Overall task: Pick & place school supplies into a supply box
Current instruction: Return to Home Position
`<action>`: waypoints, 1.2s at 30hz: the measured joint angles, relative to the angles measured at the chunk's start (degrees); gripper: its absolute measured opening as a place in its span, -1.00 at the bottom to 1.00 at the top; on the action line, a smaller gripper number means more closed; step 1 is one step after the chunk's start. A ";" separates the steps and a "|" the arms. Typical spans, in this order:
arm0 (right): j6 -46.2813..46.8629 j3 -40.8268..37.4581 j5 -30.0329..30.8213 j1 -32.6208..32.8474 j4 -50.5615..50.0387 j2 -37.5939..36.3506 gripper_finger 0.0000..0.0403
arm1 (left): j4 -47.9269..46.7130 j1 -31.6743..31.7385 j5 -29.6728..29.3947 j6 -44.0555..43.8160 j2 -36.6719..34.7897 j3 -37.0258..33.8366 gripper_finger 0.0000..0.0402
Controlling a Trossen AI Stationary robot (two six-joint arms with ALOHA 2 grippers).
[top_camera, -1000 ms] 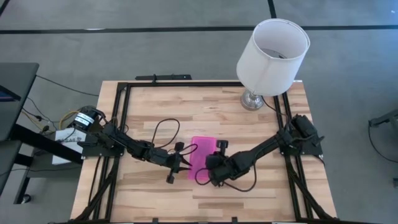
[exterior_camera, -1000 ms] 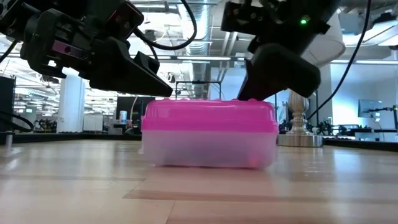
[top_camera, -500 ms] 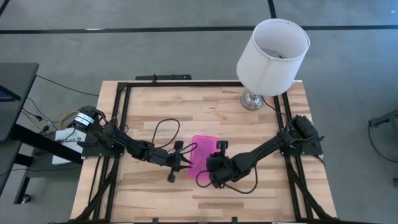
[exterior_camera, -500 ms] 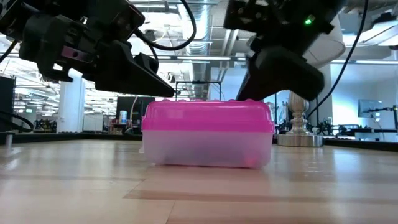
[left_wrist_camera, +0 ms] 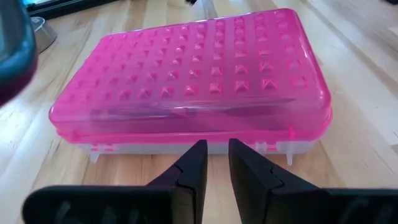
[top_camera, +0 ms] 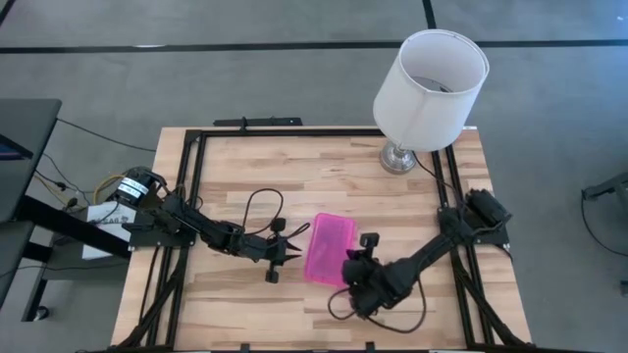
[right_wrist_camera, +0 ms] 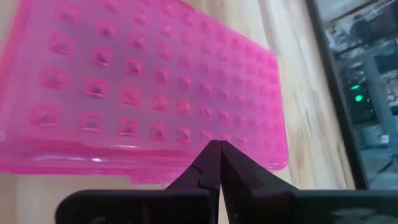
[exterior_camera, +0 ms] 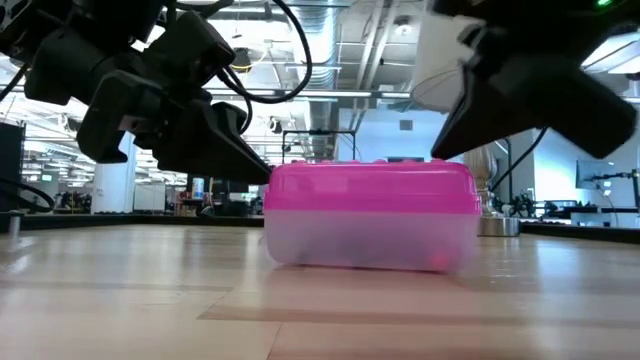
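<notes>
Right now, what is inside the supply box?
The supply box has its pink lid shut. Through it only faint long streaks show; the cloudy base shows a reddish spot. What the items are cannot be told.

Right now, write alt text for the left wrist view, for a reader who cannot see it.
A closed supply box, pink studded lid over a clear base, lies flat on the wooden table. The left pincer points at its long side, dark fingers slightly parted and holding nothing.
</notes>
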 joint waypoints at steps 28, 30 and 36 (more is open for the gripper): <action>-1.38 0.07 -11.83 -10.20 -0.18 0.36 -1.00 | -1.88 2.16 10.78 -5.26 0.00 -0.02 -0.69; -2.55 0.07 -11.76 -10.69 0.83 0.36 -1.00 | -1.92 2.16 11.20 -5.28 0.00 -0.02 -0.69; -3.71 0.07 -12.37 -11.72 1.35 0.36 -1.00 | -1.92 2.12 12.07 -5.30 0.00 -0.02 -0.69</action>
